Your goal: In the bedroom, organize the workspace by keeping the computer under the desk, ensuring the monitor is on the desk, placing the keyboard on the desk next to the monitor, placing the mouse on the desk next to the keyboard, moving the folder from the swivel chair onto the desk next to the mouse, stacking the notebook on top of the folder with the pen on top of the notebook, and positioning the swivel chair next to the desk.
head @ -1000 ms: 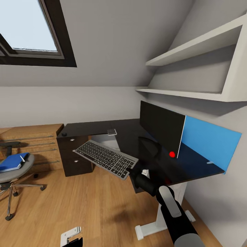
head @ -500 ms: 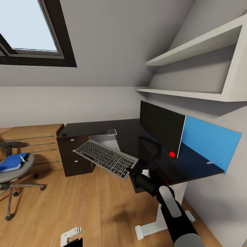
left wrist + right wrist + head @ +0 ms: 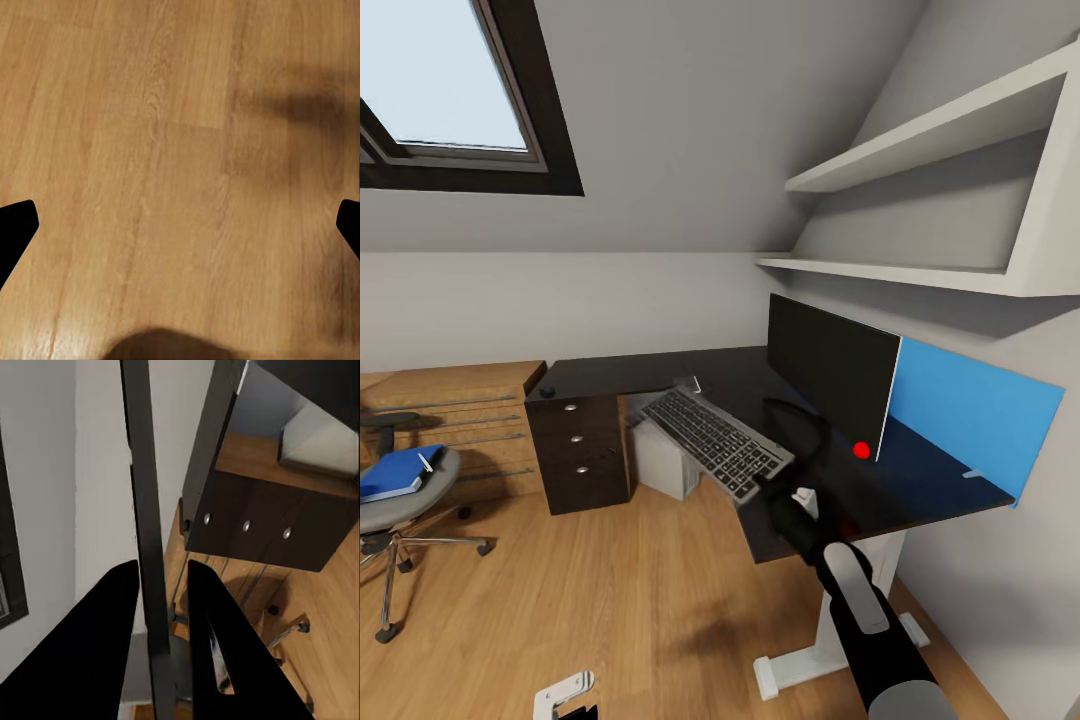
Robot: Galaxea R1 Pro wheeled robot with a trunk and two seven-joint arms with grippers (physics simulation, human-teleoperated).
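1. Gripping the keyboard point(image 3: 716, 441) by its near right end, the right gripper point(image 3: 768, 491) holds it clenched above the near edge of the desk point(image 3: 660, 372) — the wrist view shows both fingers point(image 3: 112, 615) pinching the thin board point(image 3: 146, 525) edge-on.
2. Running from the gripper toward the far left, the keyboard's long axis lies slantwise to the monitor point(image 3: 830, 370), which stands just right of it on the desk.
3. Setting it down likely calls for a swing right, long axis brought parallel to the screen.
4. Hanging low over bare floor point(image 3: 172, 150), the left gripper point(image 3: 565, 690) is well apart from the desk — its fingers are spread, holding nothing.
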